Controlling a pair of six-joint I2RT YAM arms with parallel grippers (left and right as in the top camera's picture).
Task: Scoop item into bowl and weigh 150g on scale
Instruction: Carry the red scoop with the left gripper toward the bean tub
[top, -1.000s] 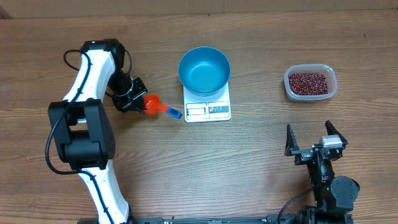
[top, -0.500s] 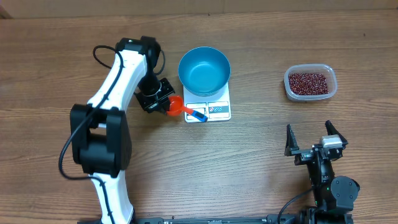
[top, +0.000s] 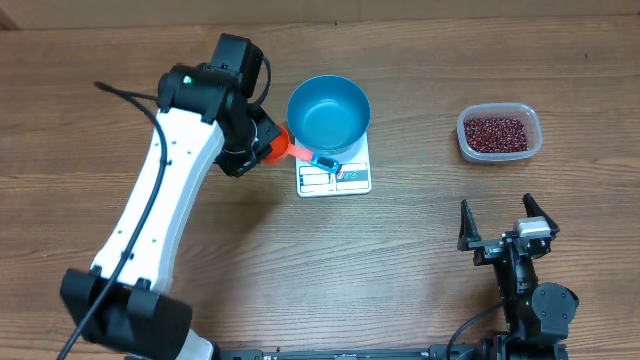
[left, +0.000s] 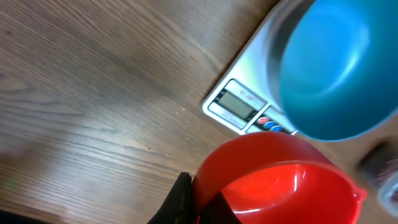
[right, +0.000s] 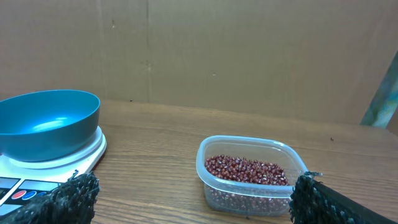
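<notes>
Two findings. Found left jaws clamped on red scoop (top: 283, 147) beside blue bowl (top: 328, 112) atop scale (top: 335, 178); right jaws spread, idle. Located beans (top: 497, 131) in clear tub (top: 538, 140), well apart. Risk: bowl knocked off scale by scoop swinging close.

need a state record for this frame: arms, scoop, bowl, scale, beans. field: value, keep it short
left gripper: shut on red scoop, at the left rim of the bowl
right gripper: open, empty, parked front right
bowl: blue, empty, sitting on scale
scale: white, display unreadable
beans: in clear tub, far right
progress: no beans in bowl yet
</notes>
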